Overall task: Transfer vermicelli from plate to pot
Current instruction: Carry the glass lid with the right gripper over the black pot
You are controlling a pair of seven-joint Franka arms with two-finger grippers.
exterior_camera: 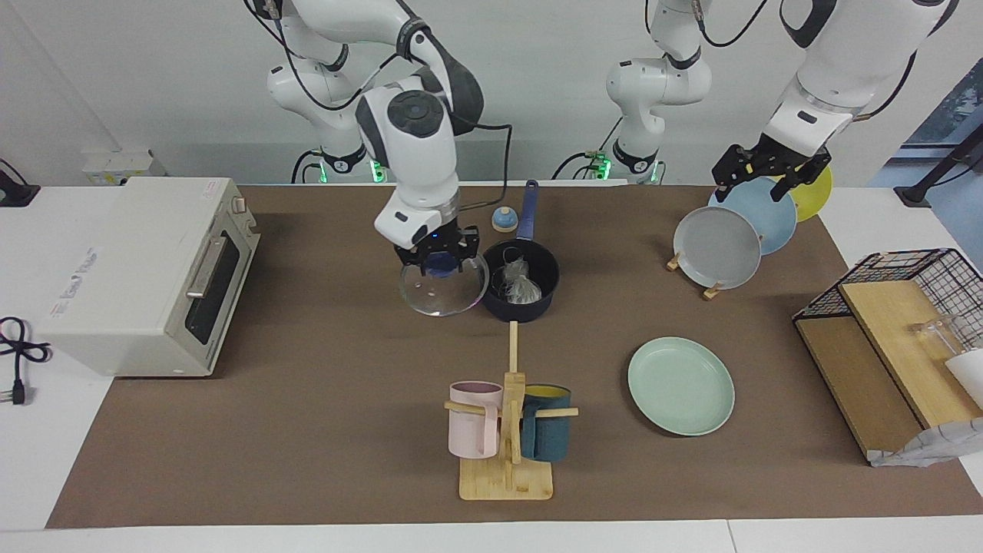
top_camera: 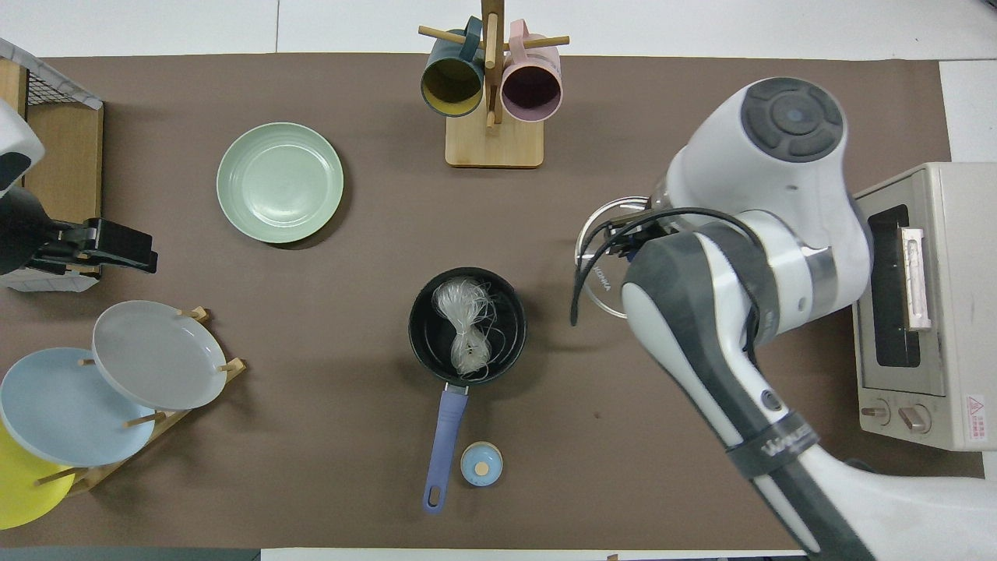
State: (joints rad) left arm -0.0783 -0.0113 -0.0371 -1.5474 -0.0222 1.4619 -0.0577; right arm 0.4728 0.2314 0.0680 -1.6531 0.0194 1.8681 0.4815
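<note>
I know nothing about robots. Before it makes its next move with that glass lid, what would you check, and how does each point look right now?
1. vermicelli in the pot: ok.
2. plate bare of noodles: ok.
3. right gripper gripping the glass lid by its knob: ok.
4. Lid centred over the pot: not ok, it hangs beside the pot, toward the toaster oven.
5. Pot opening free of obstacles: ok.
6. left gripper out of the way: ok, it waits over the plate rack.
</note>
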